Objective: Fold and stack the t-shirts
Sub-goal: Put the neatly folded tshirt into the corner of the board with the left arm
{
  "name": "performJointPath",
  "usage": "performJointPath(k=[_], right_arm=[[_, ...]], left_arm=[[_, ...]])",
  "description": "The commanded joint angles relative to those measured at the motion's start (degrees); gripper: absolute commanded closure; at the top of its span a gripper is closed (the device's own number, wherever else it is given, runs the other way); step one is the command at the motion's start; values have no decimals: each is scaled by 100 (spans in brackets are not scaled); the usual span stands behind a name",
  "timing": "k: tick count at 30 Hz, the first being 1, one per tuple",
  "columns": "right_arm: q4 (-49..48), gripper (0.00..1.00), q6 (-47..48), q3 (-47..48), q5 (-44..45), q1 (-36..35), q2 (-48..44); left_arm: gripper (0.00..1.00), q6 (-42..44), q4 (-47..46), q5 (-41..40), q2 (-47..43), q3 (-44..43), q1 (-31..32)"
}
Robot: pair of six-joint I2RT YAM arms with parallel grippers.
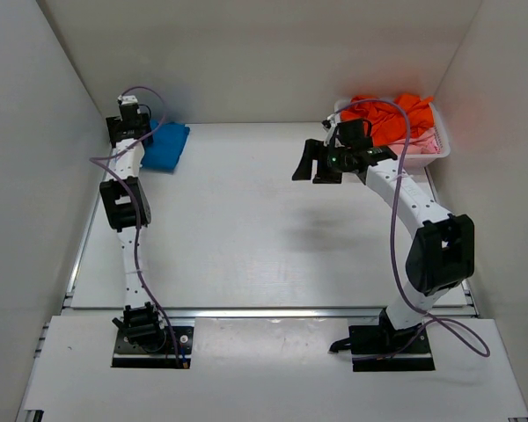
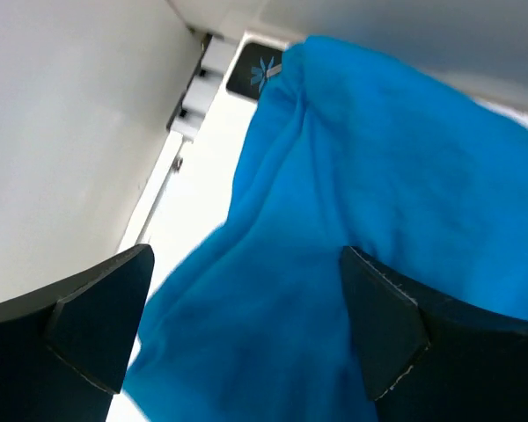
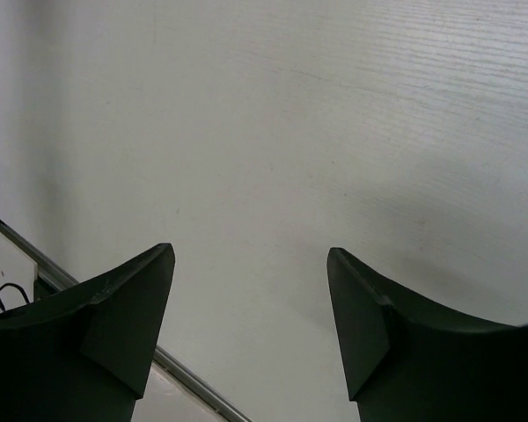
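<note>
A bright blue t-shirt lies folded at the table's far left corner; it fills the left wrist view. My left gripper hovers just over it, open, with the cloth showing between the fingertips and nothing held. An orange t-shirt and a pale pink one lie in the white basket at the far right. My right gripper is open and empty above the bare table, left of the basket.
White walls close in the table on the left, back and right. A metal rail runs along the near edge in front of the arm bases. A small black tag sits on the table corner beyond the blue shirt.
</note>
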State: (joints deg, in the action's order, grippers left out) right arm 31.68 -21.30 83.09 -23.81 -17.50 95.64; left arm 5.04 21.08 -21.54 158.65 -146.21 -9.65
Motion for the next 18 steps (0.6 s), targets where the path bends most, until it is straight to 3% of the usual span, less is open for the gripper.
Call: performJointPath(k=[1, 4, 6, 12, 18], right_arm=[[22, 30, 3, 208, 341, -122, -273], [22, 9, 29, -64, 833, -192, -694], [-39, 1, -41, -493, 1131, -105, -1089], [-31, 1, -24, -1680, 1195, 360, -1863], [-145, 1, -33, -2551, 1195, 440, -2733]], left_arm=[[1, -283, 377, -95, -852, 110, 86], [2, -758, 1123, 219, -1555, 329, 86], [2, -1117, 1503, 920, -2343, 794, 104], [1, -1068, 1250, 1564, -4786, 4630, 901], [1, -811, 959, 914, -6730, 7349, 2265]])
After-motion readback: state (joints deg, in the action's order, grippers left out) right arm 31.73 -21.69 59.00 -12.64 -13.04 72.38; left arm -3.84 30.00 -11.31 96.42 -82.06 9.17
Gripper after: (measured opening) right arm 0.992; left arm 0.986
